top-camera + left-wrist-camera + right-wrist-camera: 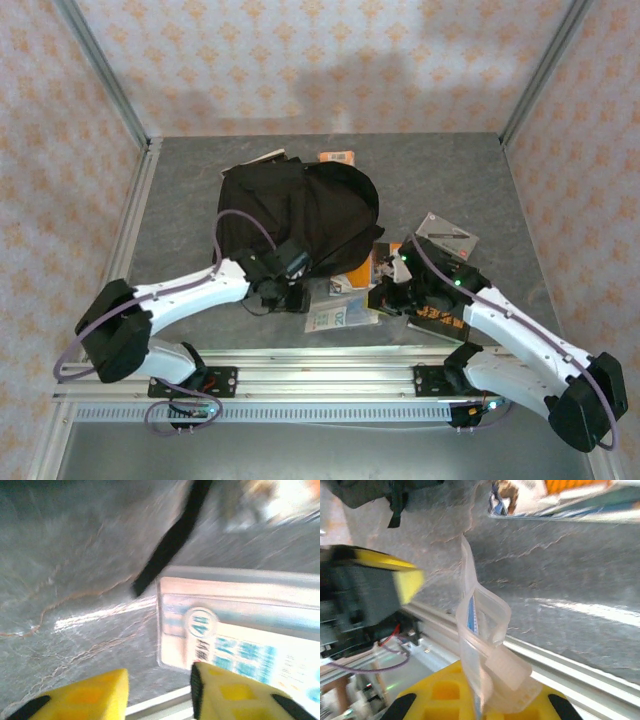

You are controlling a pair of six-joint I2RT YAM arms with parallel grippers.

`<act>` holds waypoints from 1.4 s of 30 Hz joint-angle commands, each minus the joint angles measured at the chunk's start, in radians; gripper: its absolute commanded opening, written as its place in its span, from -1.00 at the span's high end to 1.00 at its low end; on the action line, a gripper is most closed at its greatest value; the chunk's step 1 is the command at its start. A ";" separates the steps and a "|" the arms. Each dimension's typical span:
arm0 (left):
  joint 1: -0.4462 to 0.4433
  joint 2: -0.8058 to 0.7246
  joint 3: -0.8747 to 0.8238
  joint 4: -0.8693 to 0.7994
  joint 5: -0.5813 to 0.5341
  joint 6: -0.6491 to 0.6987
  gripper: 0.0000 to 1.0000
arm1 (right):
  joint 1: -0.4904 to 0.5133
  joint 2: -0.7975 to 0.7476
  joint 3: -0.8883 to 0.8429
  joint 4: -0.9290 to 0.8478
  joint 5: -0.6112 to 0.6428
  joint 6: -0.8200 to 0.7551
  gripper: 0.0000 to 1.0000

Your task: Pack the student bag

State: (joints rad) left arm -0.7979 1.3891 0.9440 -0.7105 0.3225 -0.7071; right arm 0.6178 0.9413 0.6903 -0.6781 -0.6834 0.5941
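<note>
At the near edge of the table [180, 200], the right gripper [480, 702] pinches one edge of a clear sleeve [480, 630] with a blue-printed sheet inside. The plastic buckles upward out of its pressed-together fingers. The left gripper [159, 697] hovers just beside the sleeve. Its fingers are spread with nothing between them, and the sleeve's corner lies near its right finger.

The bag [300, 210] lies slumped at mid-table, beyond both grippers, with the left gripper close to its near side.

The step in hand looks like picking up the sleeve to pack it. Packing seems far from done, since several books [447, 235] lie loose on the table outside the bag.

The next move calls for lifting the floppy sleeve without letting it slide out of that thin edge grip, then carrying it to the bag's mouth. The free left gripper would probably have to steady the loose end or hold the fabric open. I cannot tell where the mouth is or whether it is unzipped.

The top view gives the whole layout of bag, books and both arms, but the right arm hides the grip there. The right wrist view shows the pinch plainly, and the left gripper's yellow pad nearby. The left wrist view, though blurred, adds a black strap [172, 540] lying on the table just past the sleeve's corner.
</note>
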 commanded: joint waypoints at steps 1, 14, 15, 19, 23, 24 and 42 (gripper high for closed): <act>0.004 -0.036 0.173 -0.120 -0.119 0.009 0.11 | -0.007 0.009 0.037 -0.217 0.228 -0.091 1.00; 0.128 0.347 0.814 -0.360 -0.495 0.055 -0.50 | -0.007 0.017 0.087 -0.237 0.351 -0.058 1.00; 0.148 0.367 0.829 -0.366 -0.513 0.040 -0.56 | -0.007 0.020 0.087 -0.240 0.350 -0.061 1.00; 0.218 0.436 0.856 -0.364 -0.534 0.021 -0.57 | -0.007 0.030 0.091 -0.255 0.352 -0.073 1.00; 0.259 0.496 0.855 -0.317 -0.468 0.024 -0.52 | -0.007 0.030 0.080 -0.255 0.349 -0.070 1.00; 0.264 0.513 0.859 -0.303 -0.449 0.028 -0.51 | -0.007 0.030 0.076 -0.253 0.347 -0.067 1.00; 0.291 0.629 0.916 -0.263 -0.358 0.071 0.87 | -0.007 0.041 0.176 -0.289 0.409 -0.082 1.00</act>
State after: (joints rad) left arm -0.5232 2.0697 1.8305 -0.9550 -0.0177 -0.6544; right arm 0.6186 0.9817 0.8093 -0.8646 -0.4435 0.5350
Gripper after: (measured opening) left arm 0.114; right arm 0.075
